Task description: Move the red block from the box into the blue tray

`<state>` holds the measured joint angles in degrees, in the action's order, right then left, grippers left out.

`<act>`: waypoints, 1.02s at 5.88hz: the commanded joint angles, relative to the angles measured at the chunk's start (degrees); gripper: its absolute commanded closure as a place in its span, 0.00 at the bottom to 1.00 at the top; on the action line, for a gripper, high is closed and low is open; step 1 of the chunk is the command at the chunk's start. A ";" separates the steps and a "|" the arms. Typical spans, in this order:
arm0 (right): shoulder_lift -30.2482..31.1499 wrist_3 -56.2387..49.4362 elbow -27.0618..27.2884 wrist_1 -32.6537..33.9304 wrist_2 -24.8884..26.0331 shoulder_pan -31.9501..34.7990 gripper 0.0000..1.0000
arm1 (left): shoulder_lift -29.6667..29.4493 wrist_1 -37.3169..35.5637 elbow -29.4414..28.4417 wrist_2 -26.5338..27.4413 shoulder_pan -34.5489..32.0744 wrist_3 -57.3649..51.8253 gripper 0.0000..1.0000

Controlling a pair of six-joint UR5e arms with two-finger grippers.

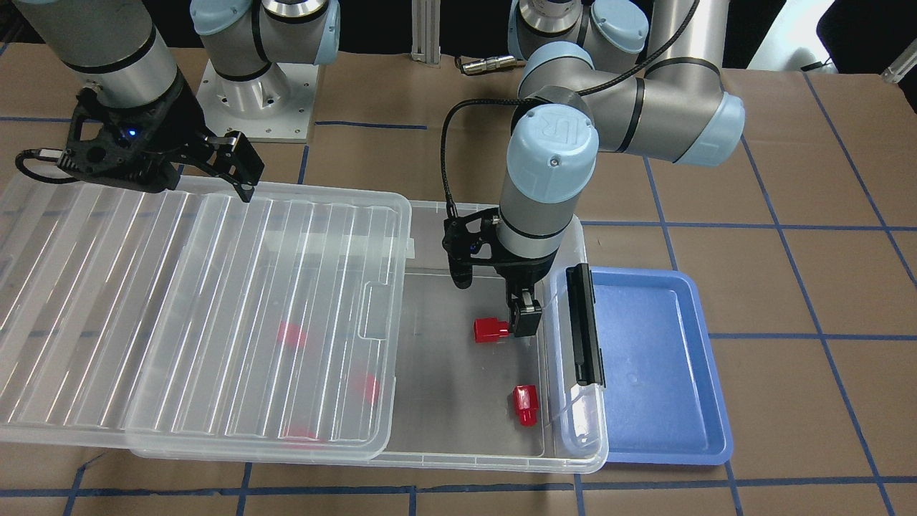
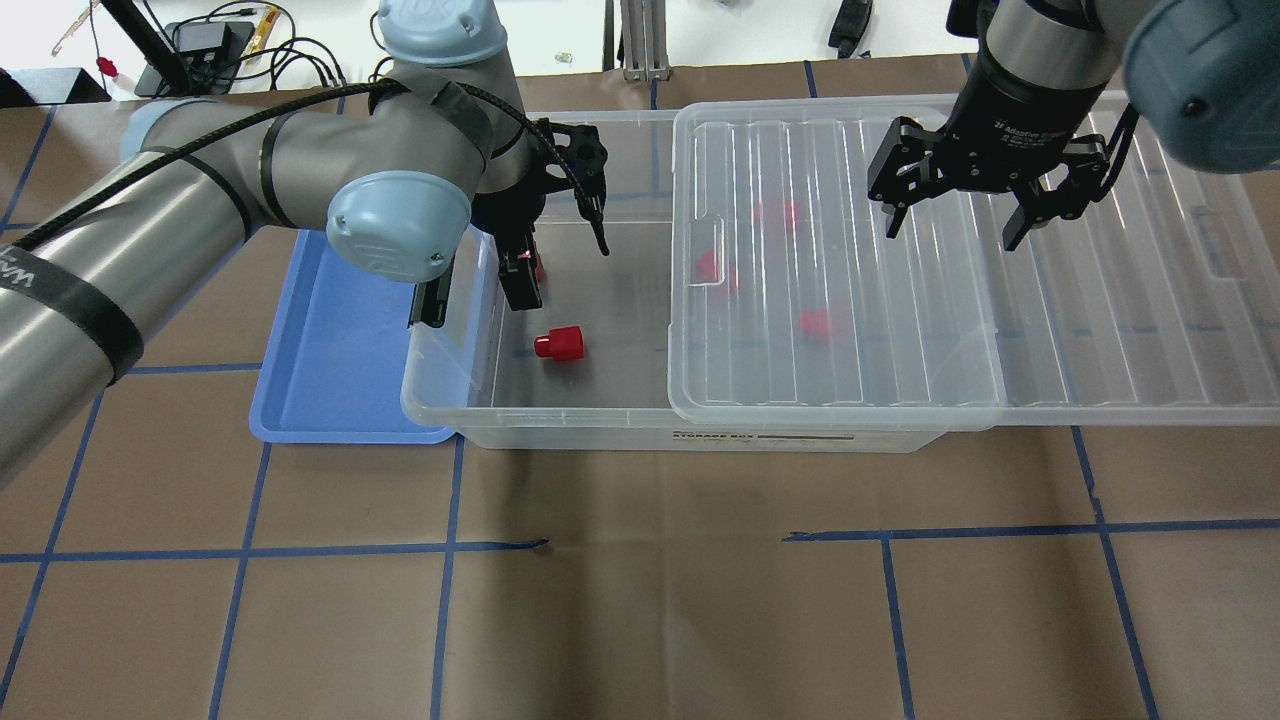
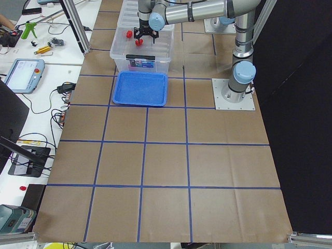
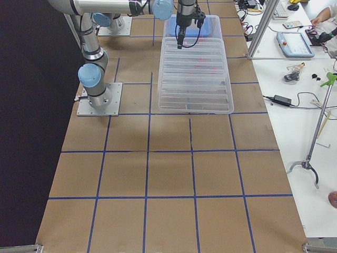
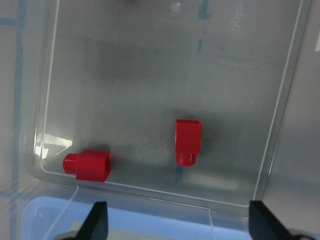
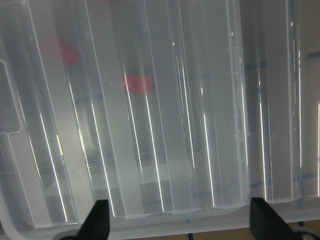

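The clear box (image 1: 466, 459) holds two uncovered red blocks at its tray end: one (image 1: 491, 330) (image 2: 560, 343) (image 5: 188, 141) with its stub toward the tray, the other (image 1: 525, 405) (image 5: 89, 165) by the wall. My left gripper (image 1: 494, 301) (image 2: 562, 268) (image 5: 180, 225) hangs open and empty above them, the first block in line between its fingers. The blue tray (image 1: 645, 373) (image 2: 340, 350) lies empty against the box's latch end. My right gripper (image 2: 952, 225) (image 6: 180, 225) is open and empty over the ribbed lid (image 2: 950, 300).
The lid (image 1: 200, 308) is slid sideways and covers most of the box. Blurred red blocks (image 2: 718, 268) (image 6: 137, 82) show through it. A black latch (image 1: 585, 326) stands between box and tray. Brown table with blue tape lines lies all around.
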<state>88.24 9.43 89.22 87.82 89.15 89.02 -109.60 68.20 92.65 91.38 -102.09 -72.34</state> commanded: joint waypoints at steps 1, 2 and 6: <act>0.00 -2.46 0.16 -0.02 0.06 -0.07 0.00 | -4.46 -4.80 3.05 -0.15 -0.39 -0.52 0.02; 0.00 -2.66 0.16 -0.02 0.06 -0.07 0.00 | -5.70 -5.88 3.76 -0.15 -0.39 -0.87 0.02; 0.00 -2.75 0.25 0.07 0.06 -0.07 0.00 | -10.09 -14.41 9.74 -0.06 -2.49 -0.96 0.16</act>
<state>88.24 6.74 89.45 87.87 89.21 88.94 -118.47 55.23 101.73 91.29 -104.01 -73.22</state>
